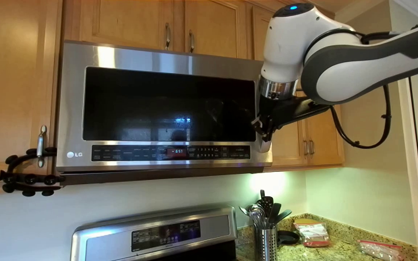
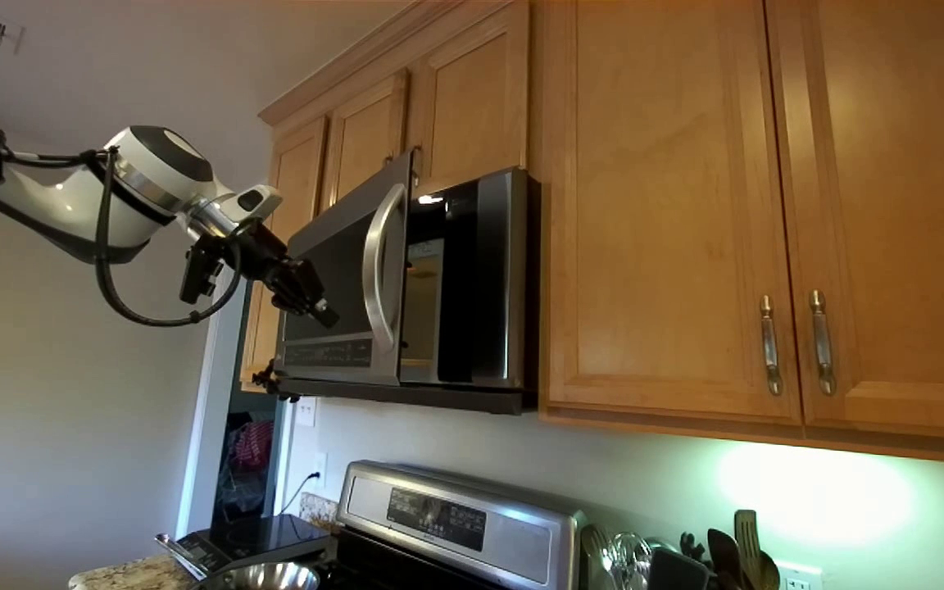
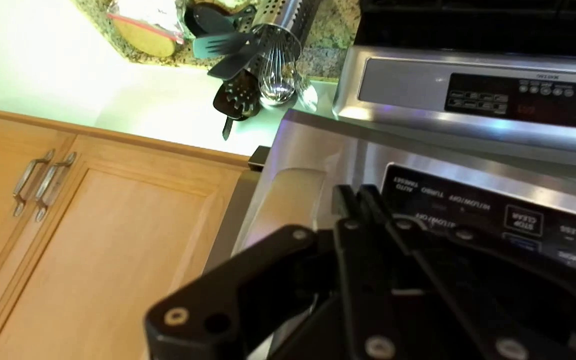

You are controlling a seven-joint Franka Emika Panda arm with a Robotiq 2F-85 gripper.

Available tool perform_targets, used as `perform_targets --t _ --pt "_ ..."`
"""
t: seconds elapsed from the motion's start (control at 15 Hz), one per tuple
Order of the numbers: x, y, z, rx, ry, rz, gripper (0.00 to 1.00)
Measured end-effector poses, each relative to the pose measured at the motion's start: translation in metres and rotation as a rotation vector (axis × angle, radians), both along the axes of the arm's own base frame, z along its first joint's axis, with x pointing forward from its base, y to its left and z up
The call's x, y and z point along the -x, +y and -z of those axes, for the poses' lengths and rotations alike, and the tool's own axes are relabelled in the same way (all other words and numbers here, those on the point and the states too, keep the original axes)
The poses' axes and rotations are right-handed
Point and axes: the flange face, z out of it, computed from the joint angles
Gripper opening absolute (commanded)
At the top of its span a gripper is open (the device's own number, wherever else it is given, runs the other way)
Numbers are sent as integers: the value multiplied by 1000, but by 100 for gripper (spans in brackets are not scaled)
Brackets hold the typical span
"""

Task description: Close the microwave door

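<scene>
The microwave door (image 1: 169, 105) has a steel frame and dark glass. In an exterior view, the door (image 2: 349, 254) stands partly open, away from the microwave body (image 2: 460, 287), whose dark front shows beside it. The curved steel handle (image 2: 374, 266) is on the door's free edge; part of the handle (image 3: 290, 200) also shows in the wrist view. My gripper (image 3: 358, 195) is shut and empty, its fingertips together. The gripper (image 1: 266, 136) is in front of the door, beside the handle, on the control panel's side. I cannot tell whether the fingertips touch the door.
Wooden cabinets (image 2: 669, 205) flank the microwave and hang above it. A stove (image 1: 158, 235) stands below. A utensil holder (image 1: 266, 243) with several tools is on the granite counter (image 1: 339, 250). A black flexible tripod (image 1: 31, 177) clings to the left cabinet handle.
</scene>
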Motion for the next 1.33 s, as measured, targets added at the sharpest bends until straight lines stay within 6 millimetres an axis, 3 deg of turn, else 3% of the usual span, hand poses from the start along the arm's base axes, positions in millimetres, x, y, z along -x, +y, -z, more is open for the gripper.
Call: perform_targets --t 0.47,1.07,1.33 --pt "-30 -45 -9 -66 -85 -35 7" --pt "-77 -107 -4 -98 -122 -85 7" --pt "-106 -137 -1 -104 -107 -107 6"
